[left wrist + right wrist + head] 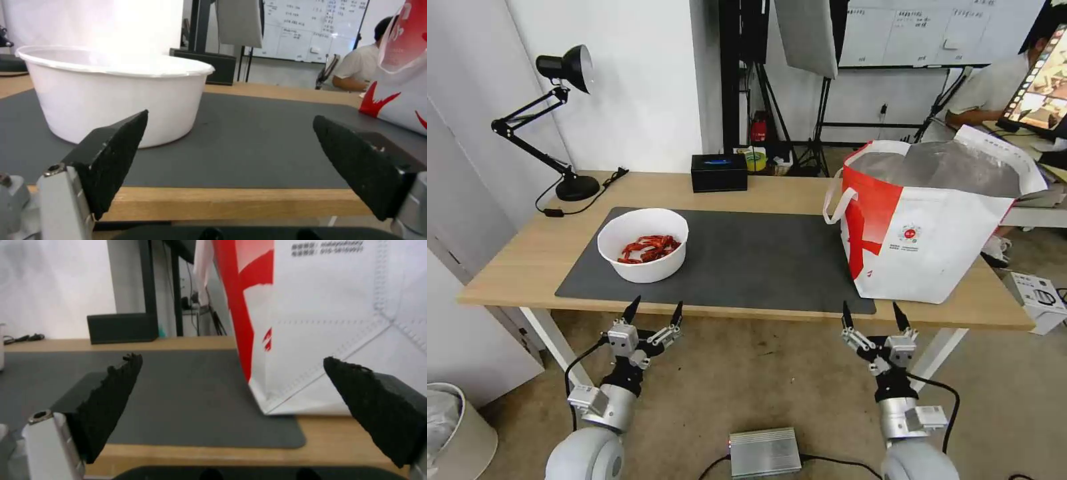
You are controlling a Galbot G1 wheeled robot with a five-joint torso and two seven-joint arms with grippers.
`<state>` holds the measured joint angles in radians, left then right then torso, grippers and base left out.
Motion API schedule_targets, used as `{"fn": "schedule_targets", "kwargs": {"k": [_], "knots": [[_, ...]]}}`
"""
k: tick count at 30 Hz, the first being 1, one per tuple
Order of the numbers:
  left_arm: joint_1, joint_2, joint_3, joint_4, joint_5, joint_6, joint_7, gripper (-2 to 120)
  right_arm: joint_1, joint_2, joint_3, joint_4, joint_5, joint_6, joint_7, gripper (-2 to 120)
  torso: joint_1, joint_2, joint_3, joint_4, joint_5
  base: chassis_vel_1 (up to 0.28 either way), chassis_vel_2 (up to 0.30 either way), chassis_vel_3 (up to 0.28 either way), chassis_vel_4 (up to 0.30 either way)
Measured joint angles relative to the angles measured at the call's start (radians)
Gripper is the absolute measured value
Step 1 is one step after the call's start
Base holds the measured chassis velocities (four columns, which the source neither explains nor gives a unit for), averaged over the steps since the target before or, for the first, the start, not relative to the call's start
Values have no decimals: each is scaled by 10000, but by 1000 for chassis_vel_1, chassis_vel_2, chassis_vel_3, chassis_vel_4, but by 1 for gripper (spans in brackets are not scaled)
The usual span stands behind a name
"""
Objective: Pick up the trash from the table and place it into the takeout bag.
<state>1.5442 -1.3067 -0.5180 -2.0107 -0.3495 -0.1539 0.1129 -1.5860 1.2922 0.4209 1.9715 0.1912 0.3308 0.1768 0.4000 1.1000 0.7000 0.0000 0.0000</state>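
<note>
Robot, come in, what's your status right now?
Left gripper and right gripper open, empty, above table edge. Bowl on mat; takeout bag open. Nothing blocking.

My head camera looks down and forward over the whole table (527, 257) from its near side. My left wrist camera sits low at the near edge, close to the bowl (120, 96); my right wrist camera likewise faces the takeout bag (338, 323). All three share the grey mat (747, 260).
</note>
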Motion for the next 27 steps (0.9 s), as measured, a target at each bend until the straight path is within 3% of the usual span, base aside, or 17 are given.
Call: {"fn": "schedule_targets", "kwargs": {"k": [14, 27], "knots": [[-30, 38, -74, -369, -244, 217, 21, 100, -126, 131, -599, 1505, -602, -1592, 554, 100, 0, -1, 0, 1, -1, 0, 0, 0, 0], [-174, 213, -127, -445, -385, 469, -17, 100, -352, 134, -484, 1532, -603, -1638, 560, 100, 0, -1, 0, 0, 0, 0, 0, 0, 0]]}}
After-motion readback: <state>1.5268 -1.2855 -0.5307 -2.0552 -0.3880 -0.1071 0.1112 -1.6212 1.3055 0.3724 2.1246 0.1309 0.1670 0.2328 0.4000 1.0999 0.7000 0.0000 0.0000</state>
